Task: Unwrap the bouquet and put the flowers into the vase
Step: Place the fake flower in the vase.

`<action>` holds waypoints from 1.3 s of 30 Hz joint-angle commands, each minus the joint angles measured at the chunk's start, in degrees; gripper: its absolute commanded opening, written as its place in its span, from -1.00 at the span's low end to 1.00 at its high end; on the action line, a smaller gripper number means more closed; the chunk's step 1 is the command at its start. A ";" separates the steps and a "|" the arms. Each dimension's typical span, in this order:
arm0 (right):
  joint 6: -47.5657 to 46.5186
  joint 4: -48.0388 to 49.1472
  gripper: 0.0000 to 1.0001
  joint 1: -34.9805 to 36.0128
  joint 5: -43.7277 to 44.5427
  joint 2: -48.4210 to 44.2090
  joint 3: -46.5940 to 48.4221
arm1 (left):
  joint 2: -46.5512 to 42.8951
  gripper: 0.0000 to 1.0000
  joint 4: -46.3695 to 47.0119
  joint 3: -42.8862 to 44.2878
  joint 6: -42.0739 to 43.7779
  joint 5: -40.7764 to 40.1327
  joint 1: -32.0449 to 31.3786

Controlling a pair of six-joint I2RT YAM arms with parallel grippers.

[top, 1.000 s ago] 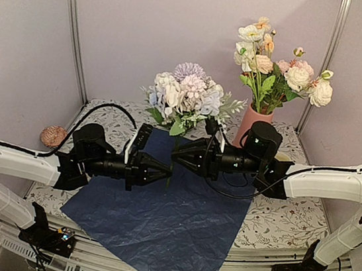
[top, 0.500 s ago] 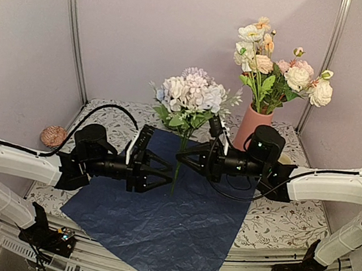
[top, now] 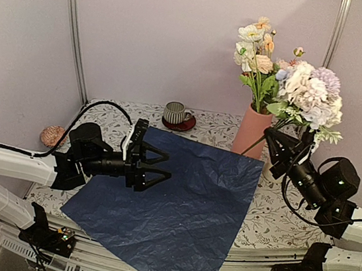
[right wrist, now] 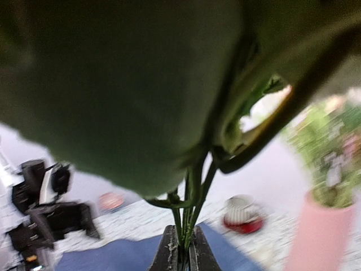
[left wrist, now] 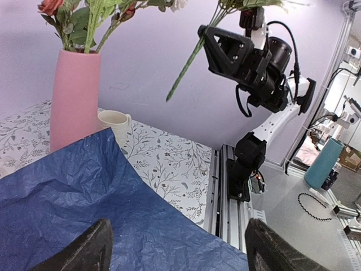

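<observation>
Right gripper [right wrist: 183, 252] was clamped on the stems of the flowers [top: 310, 92], bunch held up just right of the vase [top: 251, 133]. Left gripper [top: 166, 164] gaped wide, empty, over the blue paper [top: 178, 208].

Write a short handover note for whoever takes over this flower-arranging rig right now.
Left gripper: open, empty, over the blue paper.
Right gripper: shut on the stems of the held flowers, raised beside the vase.
Done: paper unwrapped and spread flat; other blooms already stand in the vase.
Left: lower the held flowers into the vase.
</observation>
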 commanded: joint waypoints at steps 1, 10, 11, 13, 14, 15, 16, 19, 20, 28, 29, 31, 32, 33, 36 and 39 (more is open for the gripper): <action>-16.05 1.48 -0.97 -0.98 19.47 -3.43 0.84 | -0.58 0.66 0.98 -0.84 0.81 -0.12 -0.48; -25.85 20.43 -0.97 -7.43 23.03 3.89 2.61 | -1.53 0.64 2.17 -2.38 0.59 -0.36 -0.42; -25.63 21.68 -0.97 -8.22 22.13 5.42 3.12 | -1.71 0.64 2.16 -2.51 0.68 -0.37 -0.42; -24.49 24.12 -0.97 -9.98 20.29 8.39 4.14 | -2.28 0.64 1.86 -2.69 0.98 -0.60 -0.46; -23.67 24.57 -0.97 -10.75 19.52 9.83 4.79 | -2.56 0.64 1.55 -2.76 1.11 -0.69 -0.44; -22.98 24.90 -0.97 -11.48 18.64 11.07 5.55 | -2.90 0.64 1.29 -2.87 1.26 -0.88 -0.42; -21.60 25.14 -0.97 -12.40 17.73 12.39 6.28 | -3.25 0.64 1.10 -2.96 1.41 -1.09 -0.42; -18.41 25.15 -0.97 -14.88 14.60 15.39 8.56 | -4.10 0.64 0.73 -3.32 1.73 -1.46 -0.45; -16.96 25.13 -0.97 -15.43 13.57 16.21 9.19 | -4.24 0.64 0.69 -3.47 1.85 -1.54 -0.42; -14.65 25.07 -0.97 -17.28 10.59 22.64 12.61 | -4.96 0.63 0.86 -4.30 1.95 -1.82 -0.40; -14.39 25.01 -0.97 -17.67 10.00 23.08 12.75 | -5.13 0.63 0.90 -4.50 2.03 -1.92 -0.43; -13.32 24.08 -0.97 -18.74 7.91 23.88 13.27 | -5.34 0.63 0.86 -4.72 2.15 -2.11 -0.40; -12.64 22.90 -0.97 -19.37 6.85 24.30 13.82 | -5.43 0.63 0.87 -4.79 2.21 -2.15 -0.35; -11.80 21.79 -0.97 -19.96 6.05 24.75 14.34 | -5.50 0.63 0.90 -4.87 2.28 -2.21 -0.38; -10.94 20.70 -0.97 -21.34 4.36 25.94 14.97 | -5.48 0.63 0.86 -5.04 2.56 -2.31 -0.33; -10.15 20.53 -0.97 -22.65 2.61 27.01 15.51 | -5.39 0.63 0.90 -5.18 2.57 -2.47 -0.39</action>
